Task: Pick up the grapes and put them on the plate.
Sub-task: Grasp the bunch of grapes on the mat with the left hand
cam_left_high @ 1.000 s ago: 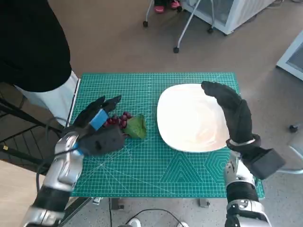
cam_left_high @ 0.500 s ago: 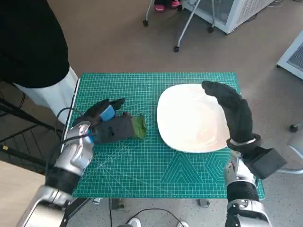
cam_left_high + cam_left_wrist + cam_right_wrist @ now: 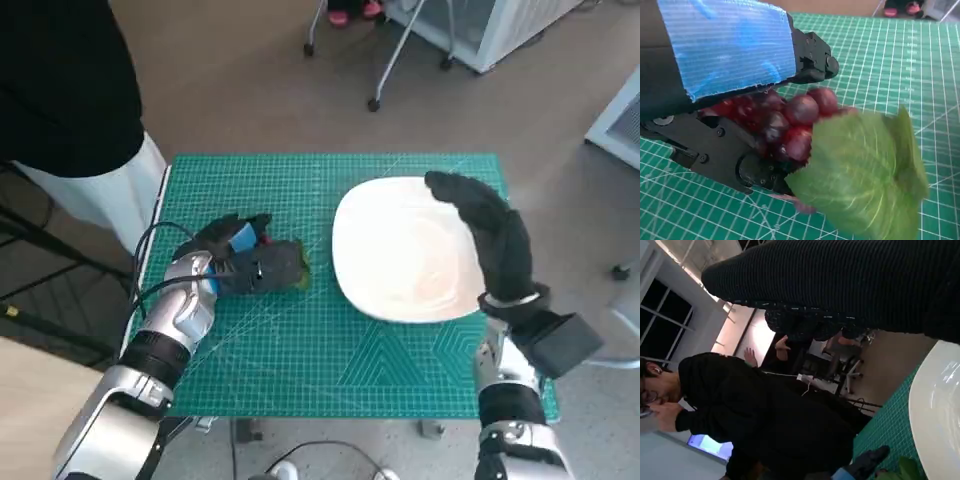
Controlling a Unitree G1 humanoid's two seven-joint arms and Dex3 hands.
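One bunch of grapes [image 3: 790,125] sat pinched in my left robot hand [image 3: 245,265]; I judged its loose leaf [image 3: 865,175] could snag, spilling fruit short of the plate [image 3: 400,250].

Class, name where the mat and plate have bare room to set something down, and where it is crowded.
Free: the white plate, and the green mat along its far and near edges. Crowded: the mat's left, where the left hand covers the grapes; the right hand overhangs the plate's right rim.

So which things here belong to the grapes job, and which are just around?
Job:
grapes with green leaf
left robot hand, closed around them
white plate

Just around:
right robot hand, raised over the plate's edge
green cutting mat
person
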